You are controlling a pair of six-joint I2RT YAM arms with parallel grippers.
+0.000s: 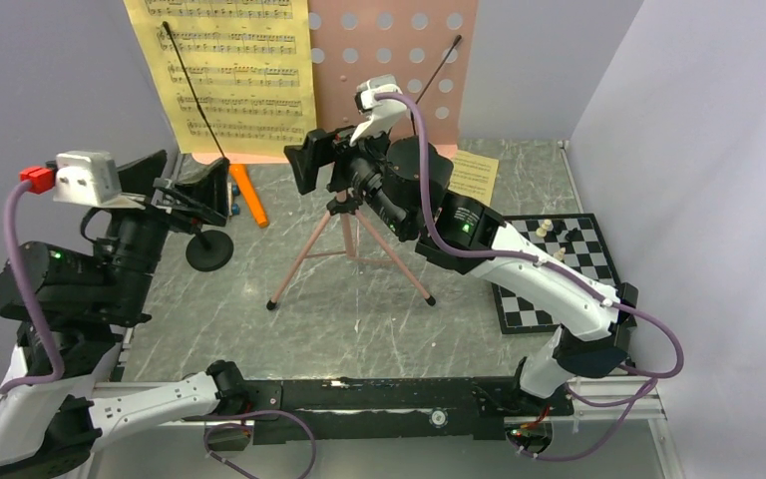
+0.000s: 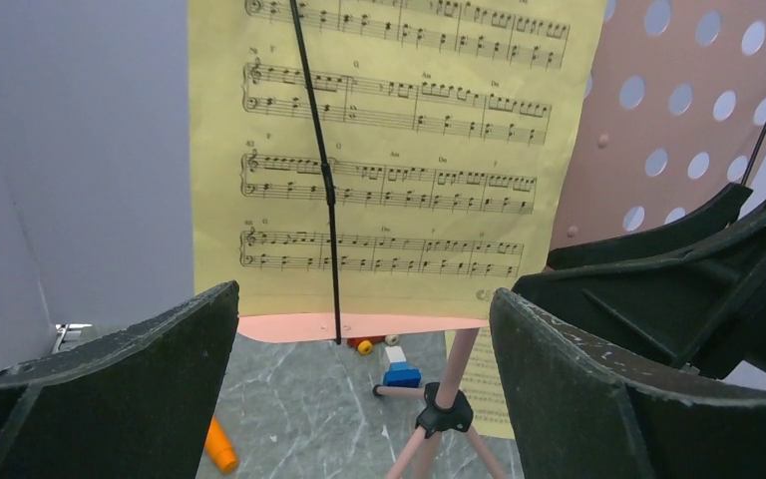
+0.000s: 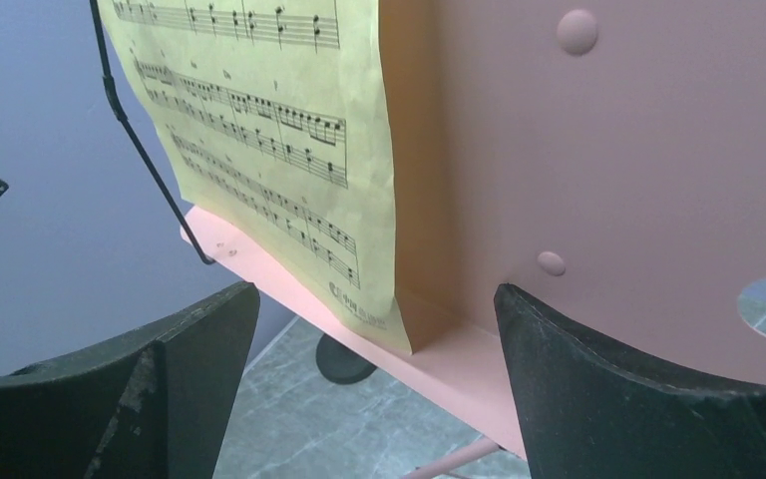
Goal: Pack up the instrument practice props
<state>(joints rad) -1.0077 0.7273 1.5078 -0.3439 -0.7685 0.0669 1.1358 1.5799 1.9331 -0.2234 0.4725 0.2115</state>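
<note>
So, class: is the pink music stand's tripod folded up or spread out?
Spread. In the top view, the tripod legs of the music stand splay apart to separate spots on the table, holding it upright.

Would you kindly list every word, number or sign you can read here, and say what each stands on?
Nothing reads with certainty.
On the yellow sheet-music page resting on the pink hole-punched music stand: printed notes, small chord letters and a corner mark, all too small or blurred to read.
On the second yellow page, right of the stand: print too small to read.
</note>
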